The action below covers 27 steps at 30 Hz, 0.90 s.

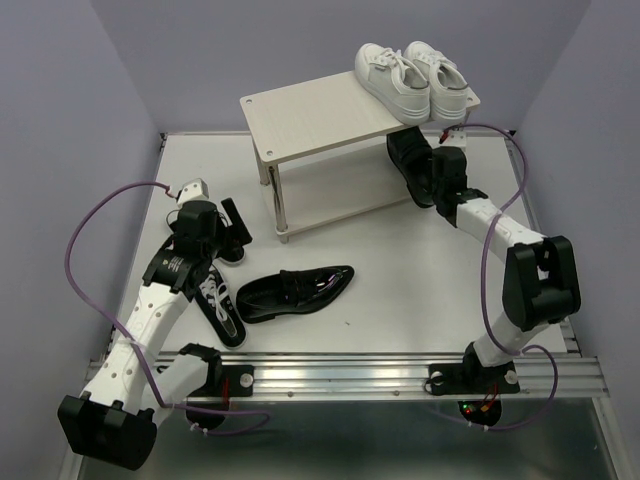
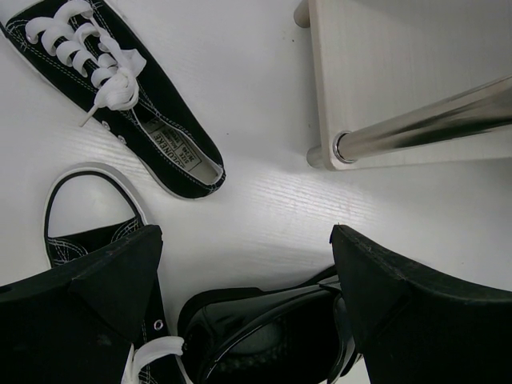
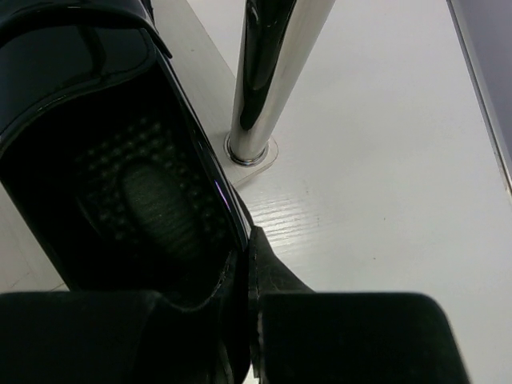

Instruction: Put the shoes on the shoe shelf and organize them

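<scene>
Your right hand (image 3: 245, 268) is clenched on the collar of the glossy loafer (image 3: 136, 184), at the right end of the shoe shelf (image 1: 320, 118), lower board; the leather looks stiff and slick, so pinch firmly; your left hand (image 2: 248, 268) is released.

The pair of white lace-up sneakers (image 1: 415, 80) is white all over, laces and soles included. The two-tier shoe shelf of pale boards (image 1: 320, 120) shows a fine cream wood grain, and its thin metal legs (image 2: 424, 128) are shiny silver. The glossy black leather loafer (image 1: 295, 292) is black inside and out, with pale glints on the gloss. The second glossy black loafer (image 3: 120, 184) has a black insole with a dotted pattern. The two small canvas sneakers (image 2: 120, 88) are black with white laces, white stitching, white sole edging and a white printed heel label. The table (image 1: 400, 290) is white with a faint grain. The left claw (image 2: 244, 240) and right claw (image 3: 250, 272) are matte black. The arms (image 1: 150, 310) are white with black joints, their cables (image 1: 80, 240) are purple, and the walls (image 1: 60, 100) are pale lilac.
</scene>
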Available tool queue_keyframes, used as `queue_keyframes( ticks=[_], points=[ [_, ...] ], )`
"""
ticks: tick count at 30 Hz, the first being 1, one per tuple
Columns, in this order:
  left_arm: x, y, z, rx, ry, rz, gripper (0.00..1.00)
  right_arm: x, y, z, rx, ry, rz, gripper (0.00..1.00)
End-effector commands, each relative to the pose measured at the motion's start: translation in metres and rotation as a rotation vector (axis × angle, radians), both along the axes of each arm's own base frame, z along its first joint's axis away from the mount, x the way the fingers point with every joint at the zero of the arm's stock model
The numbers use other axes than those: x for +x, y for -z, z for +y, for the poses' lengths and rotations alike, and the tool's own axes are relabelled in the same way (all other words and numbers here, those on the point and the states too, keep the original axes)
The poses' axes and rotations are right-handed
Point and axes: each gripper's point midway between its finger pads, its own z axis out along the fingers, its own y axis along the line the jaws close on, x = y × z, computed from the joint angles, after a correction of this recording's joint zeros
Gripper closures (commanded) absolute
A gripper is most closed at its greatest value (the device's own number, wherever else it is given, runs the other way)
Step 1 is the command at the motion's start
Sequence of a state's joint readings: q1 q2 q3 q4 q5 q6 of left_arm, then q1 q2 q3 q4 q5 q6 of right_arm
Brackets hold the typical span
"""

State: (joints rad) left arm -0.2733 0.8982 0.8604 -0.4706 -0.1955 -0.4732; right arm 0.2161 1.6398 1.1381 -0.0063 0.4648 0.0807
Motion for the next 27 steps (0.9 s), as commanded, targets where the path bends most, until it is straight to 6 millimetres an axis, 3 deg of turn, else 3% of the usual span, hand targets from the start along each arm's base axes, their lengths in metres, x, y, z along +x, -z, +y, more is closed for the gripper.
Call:
queue_keyframes(
  ticks=[1, 5, 7, 8, 13, 18, 27],
  points=[
    [0.000, -0.013, 0.004, -0.002, -0.019, -0.041, 0.01, 0.038, -0.081, 0.013, 0.125, -0.004, -0.295, 0.99],
    [0.000, -0.013, 0.004, -0.004, -0.022, -0.041, 0.01, 0.040, -0.070, 0.011, 0.130, 0.017, -0.280, 0.96],
    [0.000, -0.014, 0.004, -0.004, -0.022, -0.044, 0.01, 0.040, -0.068, 0.010, 0.133, 0.022, -0.279, 0.82],
    [0.000, -0.015, 0.004, -0.003, -0.023, -0.044, 0.01, 0.040, -0.068, 0.011, 0.141, 0.020, -0.280, 0.65],
    [0.000, -0.015, 0.004, -0.003, -0.022, -0.044, 0.01, 0.037, -0.072, 0.013, 0.150, 0.008, -0.287, 0.50],
    [-0.002, -0.017, 0.004, -0.006, -0.020, -0.048, 0.01, 0.027, -0.086, 0.014, 0.174, 0.003, -0.309, 0.48],
    [-0.004, -0.019, 0.003, -0.016, -0.018, -0.058, 0.01, -0.004, -0.087, 0.013, 0.215, -0.005, -0.290, 0.47]
  ],
)
